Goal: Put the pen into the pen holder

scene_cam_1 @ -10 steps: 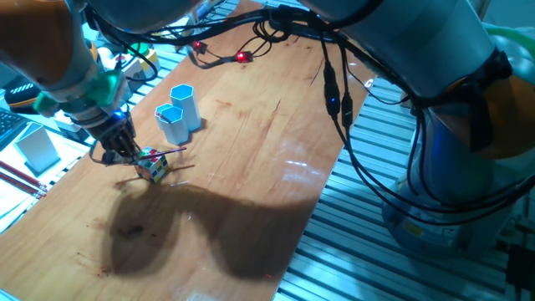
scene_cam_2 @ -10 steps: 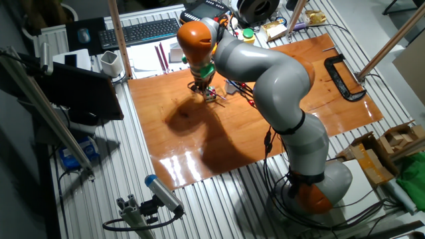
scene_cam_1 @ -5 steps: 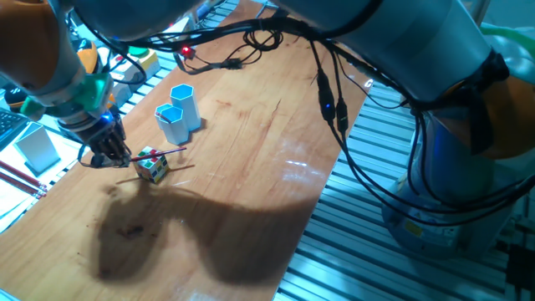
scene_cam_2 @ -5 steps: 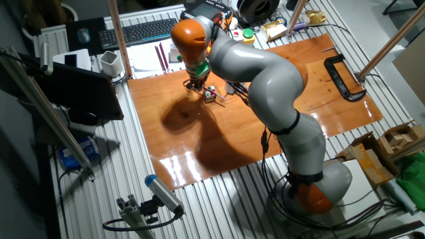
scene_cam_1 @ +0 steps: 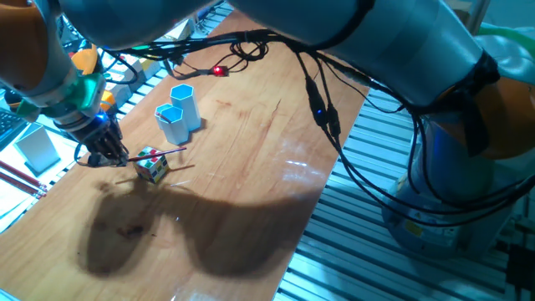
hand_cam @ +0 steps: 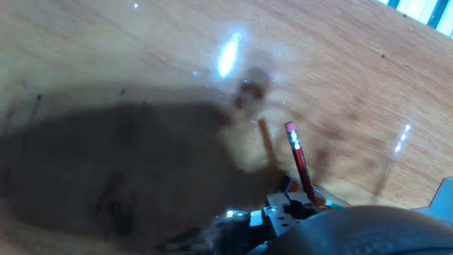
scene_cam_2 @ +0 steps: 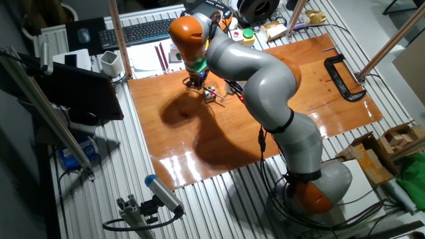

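On the wooden table (scene_cam_1: 251, 142), a thin red pen (scene_cam_1: 164, 151) with a pale tip lay across a cube near the closed gripper (scene_cam_1: 113, 156).

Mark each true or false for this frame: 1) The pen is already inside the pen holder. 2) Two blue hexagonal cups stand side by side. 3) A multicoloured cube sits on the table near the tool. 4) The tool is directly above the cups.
1) False: the pen lies across the cube, outside the pen holder.
2) True: the shorter cup stands right beside it.
3) True.
4) False: the tool is off to the side, near the pen's end.
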Controlling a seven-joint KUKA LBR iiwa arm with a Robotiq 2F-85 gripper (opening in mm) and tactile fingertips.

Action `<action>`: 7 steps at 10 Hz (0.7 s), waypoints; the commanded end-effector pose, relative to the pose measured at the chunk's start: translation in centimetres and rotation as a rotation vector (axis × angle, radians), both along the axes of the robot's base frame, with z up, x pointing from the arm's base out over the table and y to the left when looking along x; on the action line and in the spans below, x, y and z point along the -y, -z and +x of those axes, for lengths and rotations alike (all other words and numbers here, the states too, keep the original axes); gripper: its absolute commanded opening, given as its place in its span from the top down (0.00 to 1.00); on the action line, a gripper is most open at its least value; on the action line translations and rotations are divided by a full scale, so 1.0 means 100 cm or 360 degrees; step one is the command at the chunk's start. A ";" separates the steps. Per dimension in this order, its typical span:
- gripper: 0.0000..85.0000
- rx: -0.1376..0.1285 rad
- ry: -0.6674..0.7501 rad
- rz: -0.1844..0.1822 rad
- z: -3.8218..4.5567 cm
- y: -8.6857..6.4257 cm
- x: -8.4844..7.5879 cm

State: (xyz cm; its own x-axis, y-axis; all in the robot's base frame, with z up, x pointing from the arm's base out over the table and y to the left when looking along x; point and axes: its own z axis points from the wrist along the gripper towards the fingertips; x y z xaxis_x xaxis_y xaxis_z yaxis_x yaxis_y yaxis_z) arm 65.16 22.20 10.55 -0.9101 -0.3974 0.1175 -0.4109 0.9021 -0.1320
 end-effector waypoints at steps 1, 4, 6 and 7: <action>0.98 0.0009 0.0004 0.0003 0.0000 0.000 0.001; 0.87 0.0080 0.0027 -0.0002 -0.0012 0.000 0.004; 0.80 0.0128 0.0046 0.0003 -0.0021 -0.001 0.005; 0.74 0.0144 0.0055 0.0000 -0.0024 -0.001 0.005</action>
